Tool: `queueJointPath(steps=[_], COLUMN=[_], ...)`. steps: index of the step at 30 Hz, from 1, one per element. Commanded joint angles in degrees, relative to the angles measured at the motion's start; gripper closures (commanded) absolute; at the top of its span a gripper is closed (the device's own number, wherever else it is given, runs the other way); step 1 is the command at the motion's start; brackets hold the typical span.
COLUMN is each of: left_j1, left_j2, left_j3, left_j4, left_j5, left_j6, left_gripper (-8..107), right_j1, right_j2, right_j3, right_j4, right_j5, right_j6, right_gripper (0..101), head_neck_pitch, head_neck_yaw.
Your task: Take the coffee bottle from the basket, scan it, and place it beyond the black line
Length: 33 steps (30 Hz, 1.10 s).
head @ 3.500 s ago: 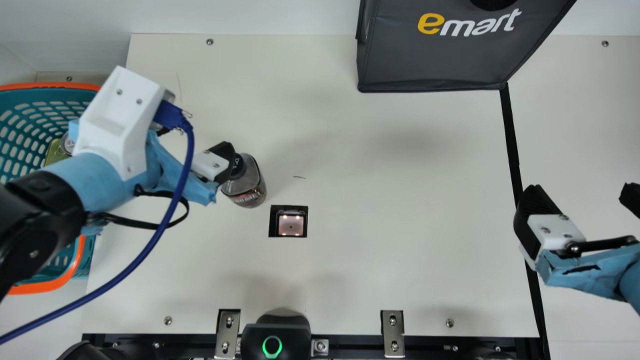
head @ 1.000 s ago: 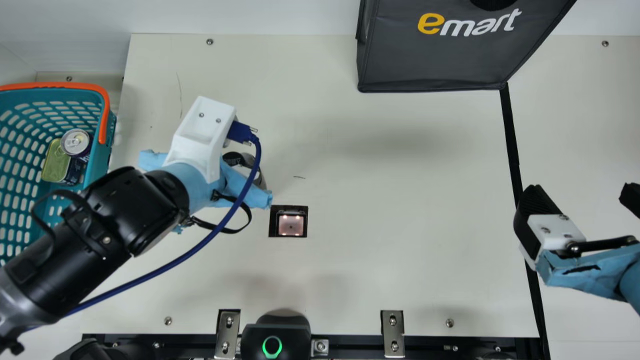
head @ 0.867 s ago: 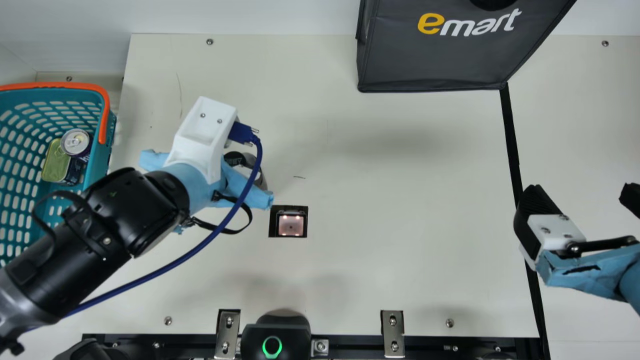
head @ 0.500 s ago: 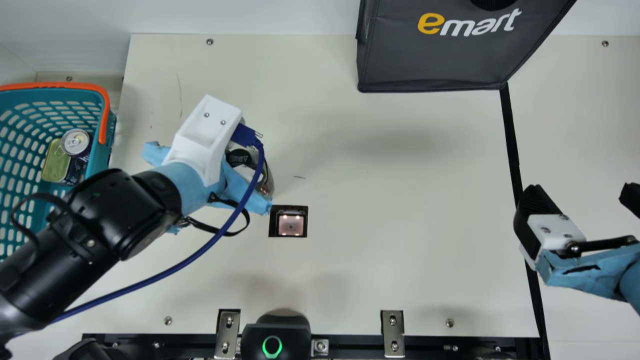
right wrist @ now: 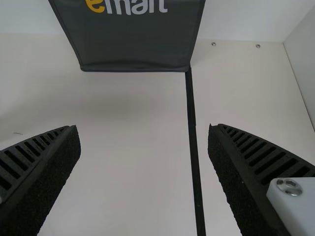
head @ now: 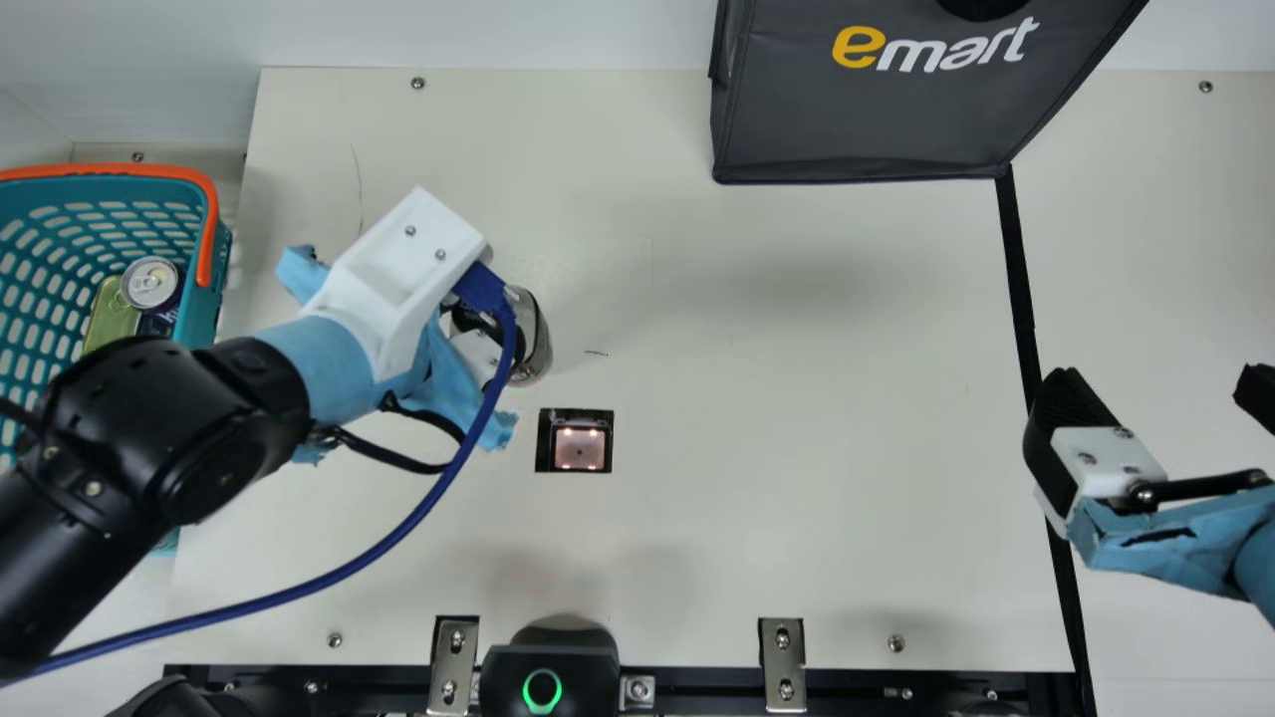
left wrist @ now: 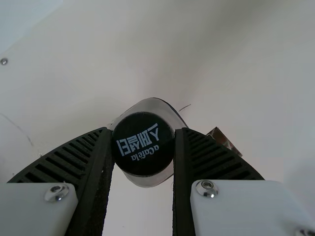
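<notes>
Cream table (head: 747,398); beside it, basket (head: 206,299) holding cans (head: 149,283); left hand (head: 483,324) grasping coffee bottle (head: 538,339), right hand (head: 1155,383) released.

Main view: bright, diffuse light on counter (head: 817,418), w/ soft grey shadows mid-area & nr front edge. Scanner (head: 580,450) glows, 4 bright spots; ring (head: 526,691) lit green. L wrist view: soft shadows, glint on screw (left wrist: 207,187). R wrist view: bright, faint shadow nr bag (right wrist: 128,46).
</notes>
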Motion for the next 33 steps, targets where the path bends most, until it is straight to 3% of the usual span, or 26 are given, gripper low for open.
queueJointPath(steps=[1,16,33], left_j1=[0.41,5.22,8.82], left_j2=[-0.15,-0.74,0.14], left_j3=[-0.15,-2.19,-2.68], left_j4=[-2.10,-15.30,-24.12], left_j5=[0.19,5.25,10.79], left_j6=[6.62,30.31,50.46], left_gripper=[89,89,89], right_j1=[0.00,0.00,0.00], right_j2=[0.00,0.00,0.00], right_j3=[0.00,0.00,0.00], right_j4=[0.00,0.00,0.00], right_j5=[0.00,0.00,0.00], right_j6=[0.00,0.00,0.00], right_gripper=[10,10,10], head_neck_pitch=[-1.57,-1.57,-1.57], head_neck_yaw=[-0.09,-0.09,-0.09])
